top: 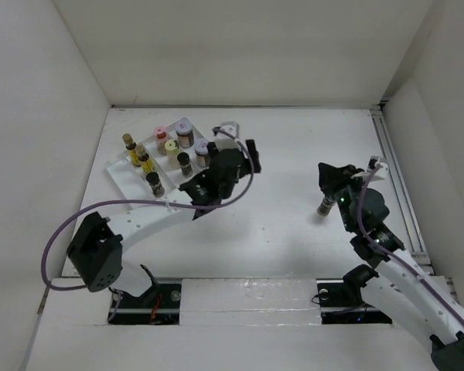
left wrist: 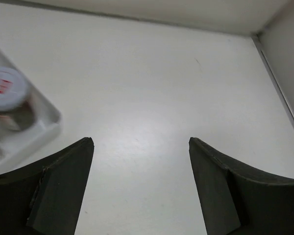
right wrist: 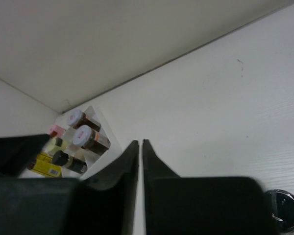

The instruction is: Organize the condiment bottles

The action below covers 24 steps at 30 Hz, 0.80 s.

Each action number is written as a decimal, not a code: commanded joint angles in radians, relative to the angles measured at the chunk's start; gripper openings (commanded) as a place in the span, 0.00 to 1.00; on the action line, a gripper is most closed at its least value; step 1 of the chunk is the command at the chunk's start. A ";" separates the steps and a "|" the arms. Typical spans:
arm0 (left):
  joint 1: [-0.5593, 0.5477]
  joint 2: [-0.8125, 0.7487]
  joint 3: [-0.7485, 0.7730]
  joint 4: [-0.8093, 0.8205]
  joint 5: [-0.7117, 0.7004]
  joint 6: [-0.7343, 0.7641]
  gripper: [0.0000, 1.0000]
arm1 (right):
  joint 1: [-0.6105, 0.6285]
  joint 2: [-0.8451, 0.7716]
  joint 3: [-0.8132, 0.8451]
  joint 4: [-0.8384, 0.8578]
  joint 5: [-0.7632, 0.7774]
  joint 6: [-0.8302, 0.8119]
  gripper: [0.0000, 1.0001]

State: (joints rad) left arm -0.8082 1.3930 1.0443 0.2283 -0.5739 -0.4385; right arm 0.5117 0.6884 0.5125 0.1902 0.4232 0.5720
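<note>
Left side: the white tray (top: 120, 174) sits angled near the left wall (top: 31, 116), with a strip of bare table between them. Eight condiment bottles (top: 170, 147) stand in it: yellow-labelled ones at the left edge, pink and cream caps and silvery-lidded jars at the far side, small dark jars nearer me.

My left gripper (top: 236, 143) is just beside the tray's right edge, over bare table. In the wrist view its fingers (left wrist: 63, 176) are spread wide with nothing between them. The tray's rim (left wrist: 44, 127) and one silvery-lidded jar (left wrist: 7, 88) show at that view's left.

The middle of the white table (top: 286, 139) is open all the way to the back wall (top: 240, 46).

Right side: my right gripper (top: 325, 170) has its fingers (right wrist: 122, 166) slightly apart and starting to open, with nothing between them, well apart from the tray. One dark-capped bottle (top: 325, 205) stands upright on the table just beside it. Only the bottle's cap shows in the wrist view.

Plain white walls close in three sides.
</note>
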 commanded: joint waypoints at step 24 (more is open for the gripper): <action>-0.353 0.853 0.815 -0.167 0.411 0.242 0.83 | -0.010 -0.326 0.096 -0.104 0.135 -0.018 0.73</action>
State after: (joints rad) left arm -1.1629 2.1925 1.7775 0.1566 -0.1467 -0.2184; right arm 0.5041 0.3767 0.5900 0.0772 0.5442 0.5541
